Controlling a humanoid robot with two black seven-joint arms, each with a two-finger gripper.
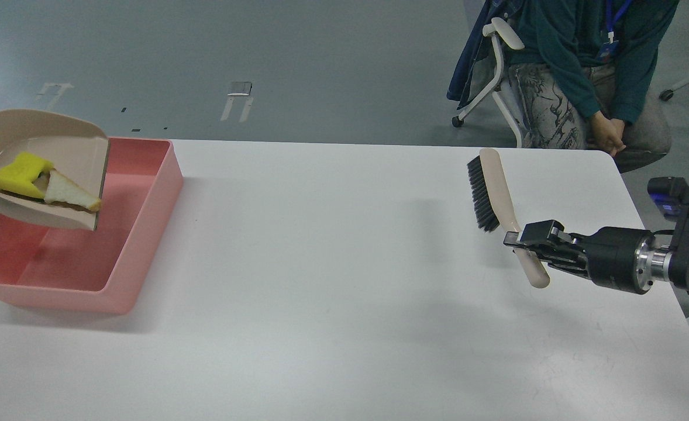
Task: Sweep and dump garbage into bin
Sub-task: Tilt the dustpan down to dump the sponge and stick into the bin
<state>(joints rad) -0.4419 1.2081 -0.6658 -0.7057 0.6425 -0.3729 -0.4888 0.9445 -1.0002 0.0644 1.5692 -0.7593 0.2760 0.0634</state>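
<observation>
Right claw [523, 241]: closed around the beige handle of a hand brush [493, 193], gripping it low on the handle, with the handle's rounded end sticking out on the near side. The brush slants up and to the far left from the claw; its black bristles face left. It sits over the right part of the white tabletop [333, 280]; the bristles do not touch the surface.

Left claw: not in view.

Far left of the scene: a beige dustpan [34, 169] is held raised and tilted over the pink bin [145, 193], its open lip pointing right and down toward the bin's inside. What holds the dustpan is outside the frame. Both pieces of garbage lie inside the dustpan: the yellow chunk [20, 174] to the left, the white bread slice [66, 193] touching it on the right, close to the lip. The bin rests on the tabletop's left edge.

Beyond the far right corner, a seated person [584, 70] on a chair.
</observation>
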